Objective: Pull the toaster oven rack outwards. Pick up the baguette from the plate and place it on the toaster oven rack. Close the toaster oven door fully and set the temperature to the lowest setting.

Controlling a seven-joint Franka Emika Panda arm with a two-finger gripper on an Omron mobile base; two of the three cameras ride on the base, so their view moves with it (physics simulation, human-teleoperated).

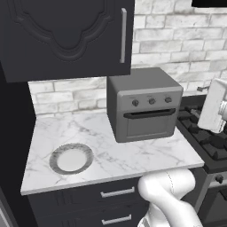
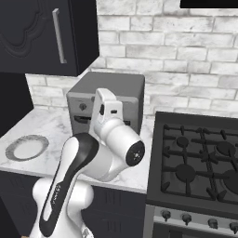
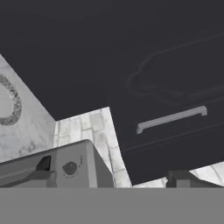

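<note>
The toaster oven sits at the worktop's back right corner, door closed; the plate lies near the front left corner. Jaws wide open, holding nothing.

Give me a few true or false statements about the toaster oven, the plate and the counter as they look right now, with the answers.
1. The toaster oven door is shut. True.
2. A baguette lies on the plate. False: the plate is bare.
3. The toaster oven has three knobs across its front. True.
4. The plate sits on the stove. False: it rests on the marble counter, left of the oven.
5. The cabinet above the counter hangs open. False: its door is closed.
</note>
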